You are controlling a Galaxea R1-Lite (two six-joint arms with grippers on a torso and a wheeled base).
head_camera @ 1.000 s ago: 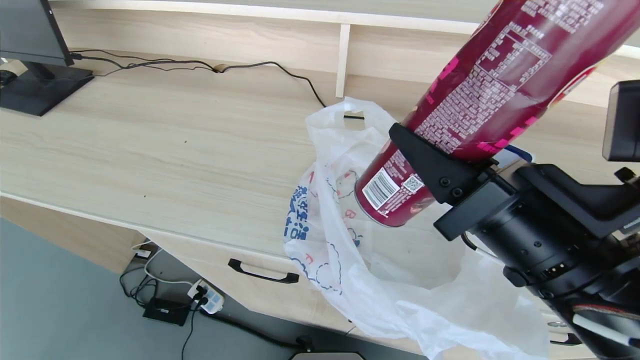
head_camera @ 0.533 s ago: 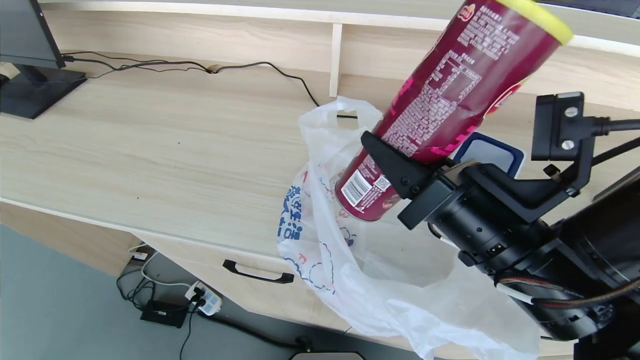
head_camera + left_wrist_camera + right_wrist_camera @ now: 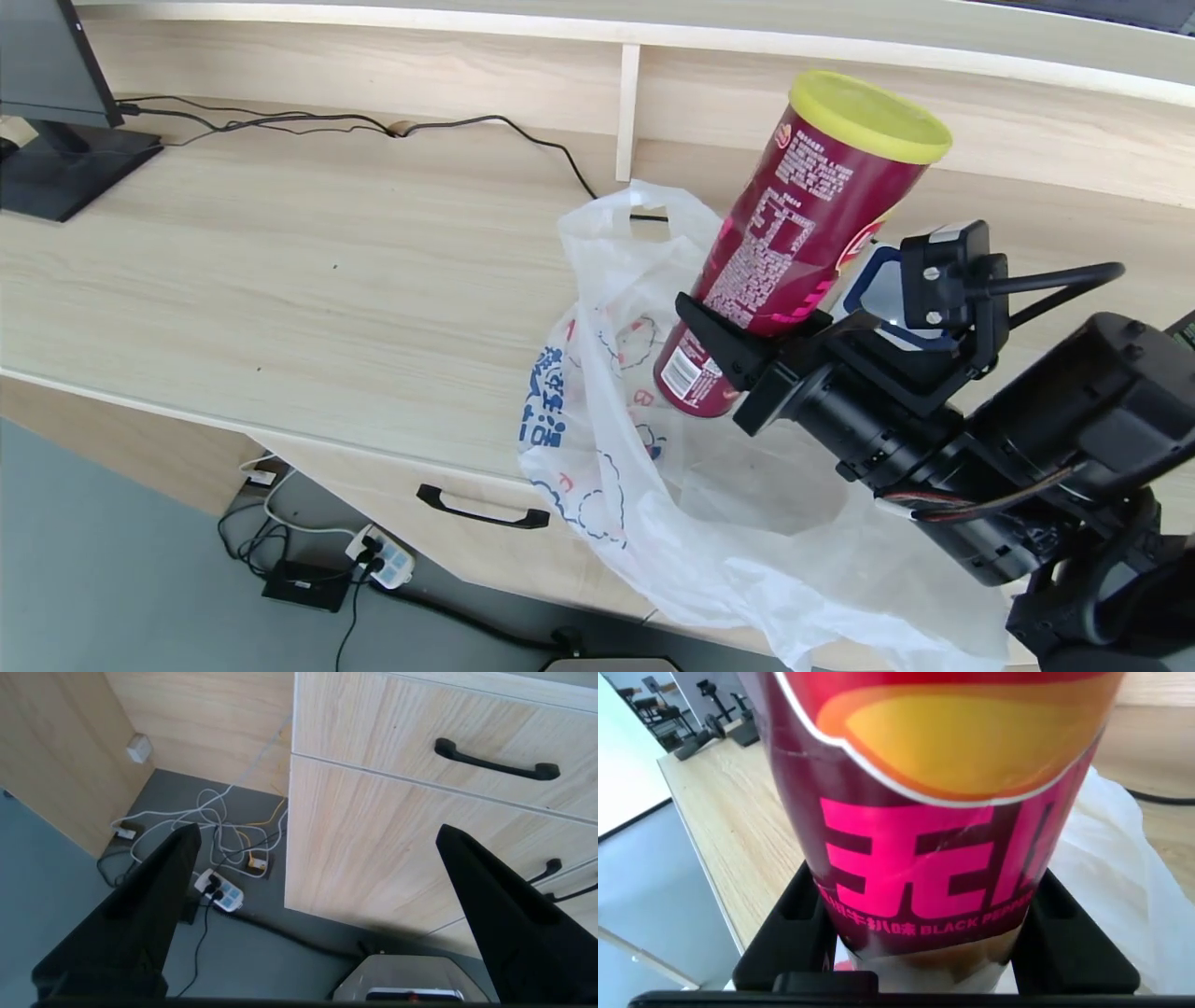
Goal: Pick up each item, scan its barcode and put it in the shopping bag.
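We see right gripper (image 3: 758,338) clamped around lower part of chip can (image 3: 803,233). Can tilted, yellow lid up, base at open mouth of shopping bag (image 3: 644,495) on counter (image 3: 327,280), near edge, right side. Left gripper (image 3: 318,924) spread wide, holding nothing, low beside drawer fronts (image 3: 420,831).

Across the left and middle of the frame the tabletop (image 3: 280,280) offers wide room for a claw to pass. A monitor base (image 3: 65,173) stands at the upper left, cables (image 3: 280,119) trail along the back, and an upright divider (image 3: 624,112) rises at upper centre. Right of centre the shopping bag (image 3: 644,485) sprawls over the tabletop's front edge, and the tilted canister (image 3: 803,233), gripped by the right claw (image 3: 747,336), blocks the space above its mouth.
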